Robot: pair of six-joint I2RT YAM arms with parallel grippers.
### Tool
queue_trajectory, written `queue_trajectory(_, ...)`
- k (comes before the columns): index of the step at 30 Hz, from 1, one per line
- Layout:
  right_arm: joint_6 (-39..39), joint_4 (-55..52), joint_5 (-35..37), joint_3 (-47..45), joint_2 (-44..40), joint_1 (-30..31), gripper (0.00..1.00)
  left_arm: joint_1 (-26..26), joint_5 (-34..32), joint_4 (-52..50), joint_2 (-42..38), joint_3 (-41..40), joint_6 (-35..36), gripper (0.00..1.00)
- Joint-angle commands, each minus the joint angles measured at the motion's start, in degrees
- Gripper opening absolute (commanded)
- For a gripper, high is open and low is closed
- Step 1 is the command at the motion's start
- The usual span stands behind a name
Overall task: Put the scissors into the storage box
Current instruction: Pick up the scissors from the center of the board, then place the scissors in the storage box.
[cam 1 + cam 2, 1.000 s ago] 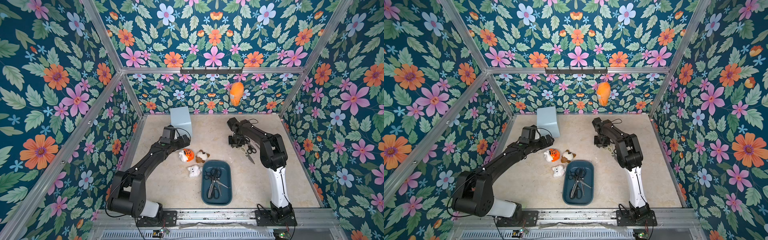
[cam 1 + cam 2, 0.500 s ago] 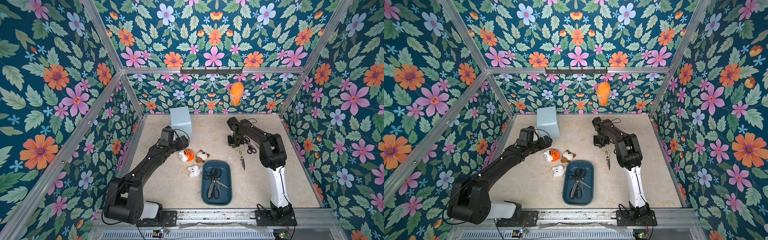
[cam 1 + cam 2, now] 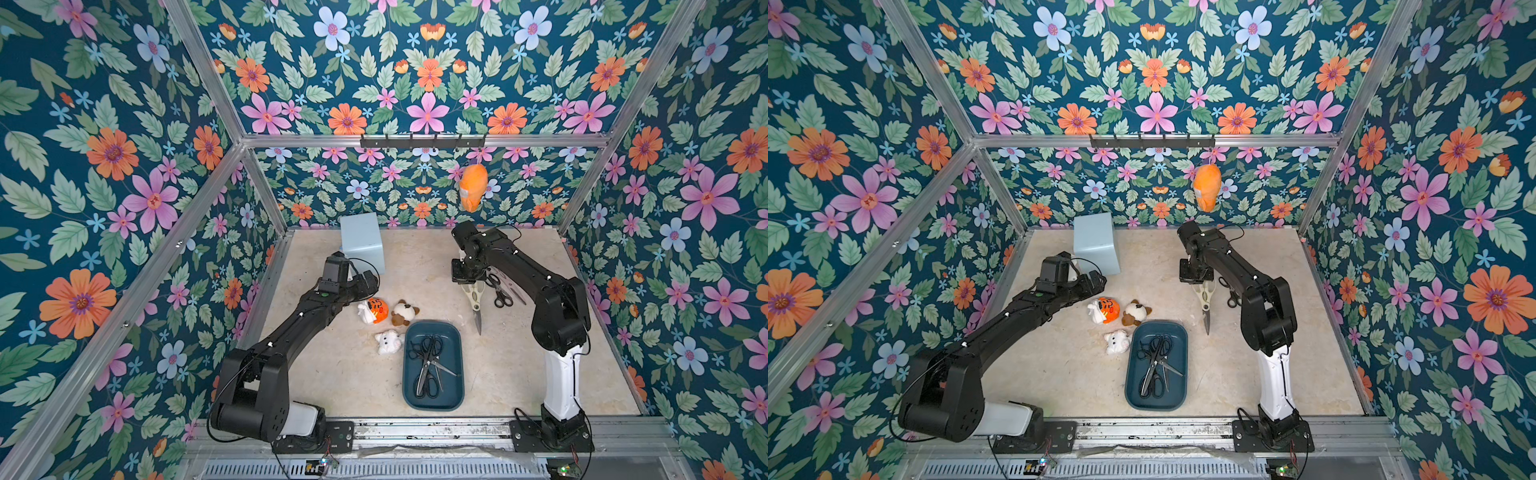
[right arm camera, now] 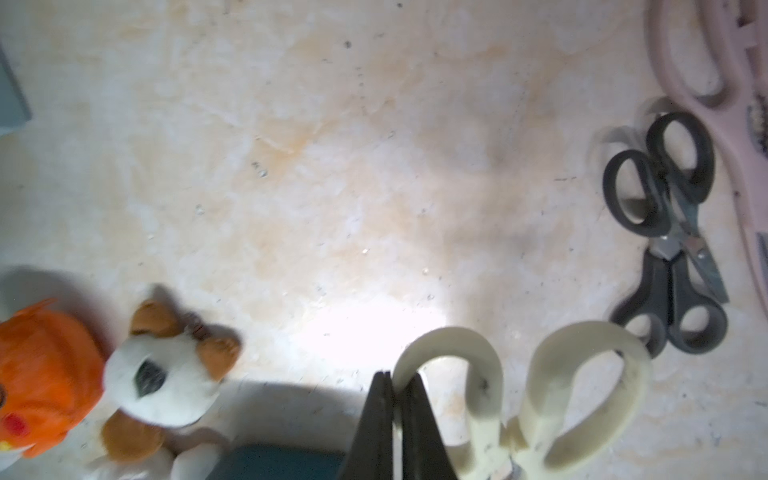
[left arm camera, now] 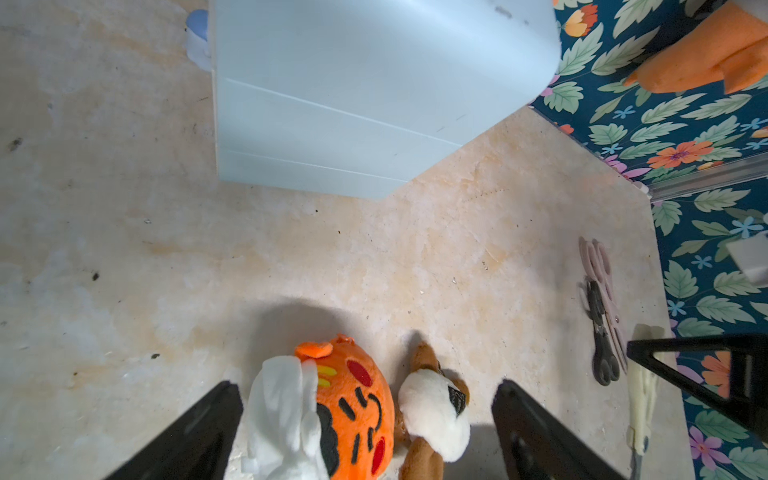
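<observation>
My right gripper (image 4: 399, 378) is shut on one handle loop of the beige scissors (image 4: 582, 399). In both top views the beige scissors (image 3: 475, 297) (image 3: 1204, 299) hang from the right gripper (image 3: 467, 283) with the blades pointing toward the front. The dark teal storage box (image 3: 455, 399) (image 3: 1177, 395) lies in front of them, with several black-handled scissors (image 3: 428, 361) inside. More black scissors (image 4: 665, 232) (image 3: 500, 293) and a pink pair (image 4: 706, 62) lie on the table beside the right arm. My left gripper (image 5: 368, 395) (image 3: 370, 282) stands open and empty over the plush toys.
An orange tiger plush (image 3: 374, 311), a brown-and-white dog plush (image 3: 405, 312) and a white plush (image 3: 388, 341) lie left of the storage box. A pale blue cube box (image 3: 361, 243) stands at the back left. An orange plush (image 3: 473, 187) hangs from the back rail.
My right gripper has shut on the beige scissors' handle, and the pair has swung from lying slantwise to pointing straight toward the front. The left arm has barely shifted.
</observation>
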Motion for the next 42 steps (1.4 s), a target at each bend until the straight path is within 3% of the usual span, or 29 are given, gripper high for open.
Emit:
queue_trajectory(1,4.98,-3.05,0.61,-0.93,-2.85,3.22,0.0,0.01,1.32,2.27,0.05,-0.55,-0.12,0.99)
queue_trajectory(12,18.86,1.08,1.53,-5.34,-10.09,18.03,0.0,0.04,1.24,3.6,-3.51,-4.51,0.2,0.99)
queue_trajectory(18,24.61,7.69,-0.51,-11.91,-11.89,22.81,0.0,0.01,1.07,3.69,-4.72,-5.74,0.18,0.99)
queue_trajectory(26,34.92,23.05,-1.05,-23.38,-14.25,23.24,0.0,0.07,0.54,2.73,-3.83,-5.44,0.36,0.99)
queue_trajectory(42,41.37,16.84,-3.44,-26.53,-13.04,24.39,0.0,0.03,0.54,2.9,-3.65,-5.59,-0.24,0.99)
